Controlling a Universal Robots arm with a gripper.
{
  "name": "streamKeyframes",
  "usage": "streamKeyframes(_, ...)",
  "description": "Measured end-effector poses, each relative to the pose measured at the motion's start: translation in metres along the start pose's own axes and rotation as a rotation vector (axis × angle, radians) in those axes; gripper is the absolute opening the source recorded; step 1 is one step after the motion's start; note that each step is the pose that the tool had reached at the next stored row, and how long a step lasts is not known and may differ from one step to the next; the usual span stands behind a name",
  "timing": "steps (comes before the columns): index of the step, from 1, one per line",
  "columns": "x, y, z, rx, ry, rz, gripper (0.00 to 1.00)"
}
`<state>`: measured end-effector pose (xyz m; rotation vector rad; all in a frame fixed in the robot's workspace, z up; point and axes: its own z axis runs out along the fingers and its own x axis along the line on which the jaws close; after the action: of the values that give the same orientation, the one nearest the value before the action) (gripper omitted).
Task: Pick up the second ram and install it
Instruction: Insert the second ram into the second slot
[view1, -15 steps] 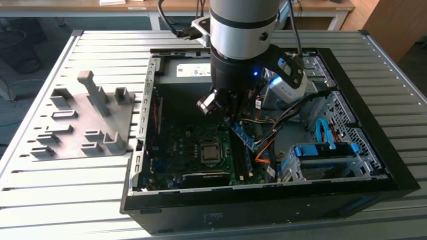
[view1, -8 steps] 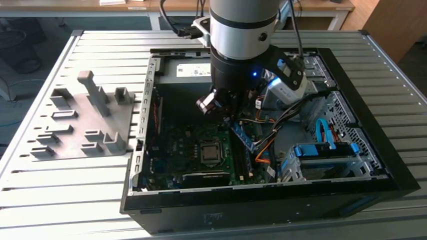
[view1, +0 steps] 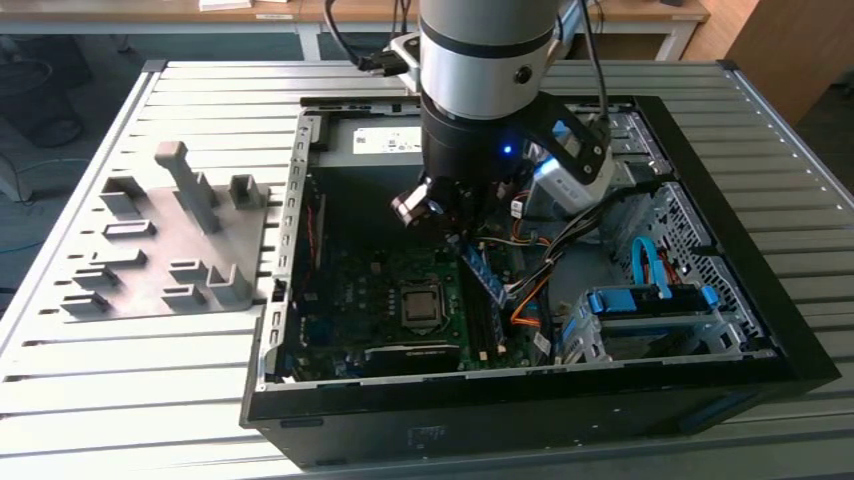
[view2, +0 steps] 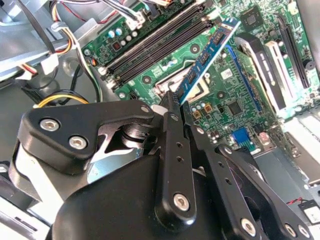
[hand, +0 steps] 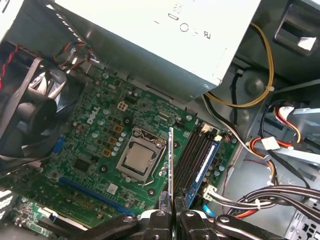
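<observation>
My gripper (view2: 177, 102) is shut on one end of the second ram (view2: 207, 55), a long thin blue-green stick with black chips. In the exterior view the gripper (view1: 461, 235) hangs inside the open computer case (view1: 747, 260), and the ram (view1: 483, 275) slants down from it towards the motherboard (view1: 387, 290). Edge-on in the first wrist view, the ram (hand: 171, 155) rises from the gripper (hand: 171, 212) and hovers between the processor socket (hand: 137, 157) and the black memory slots (hand: 192, 152). It is above the board, not seated. A blue stick (hand: 206, 162) stands in the outermost slot.
A grey fixture plate (view1: 174, 240) with upright blocks lies on the slatted table at the exterior view's left. Inside the case are the power supply (hand: 150, 30), a fan (hand: 25, 115), cable bundles (hand: 280, 195) and a drive cage (view1: 654, 310) with blue parts.
</observation>
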<state>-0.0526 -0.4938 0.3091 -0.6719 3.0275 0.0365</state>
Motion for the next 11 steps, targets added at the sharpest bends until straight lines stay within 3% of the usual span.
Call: streamKeyframes(11, 0.0000, 0.0000, 0.0004, 0.0030, -0.0007, 0.059, 0.14)
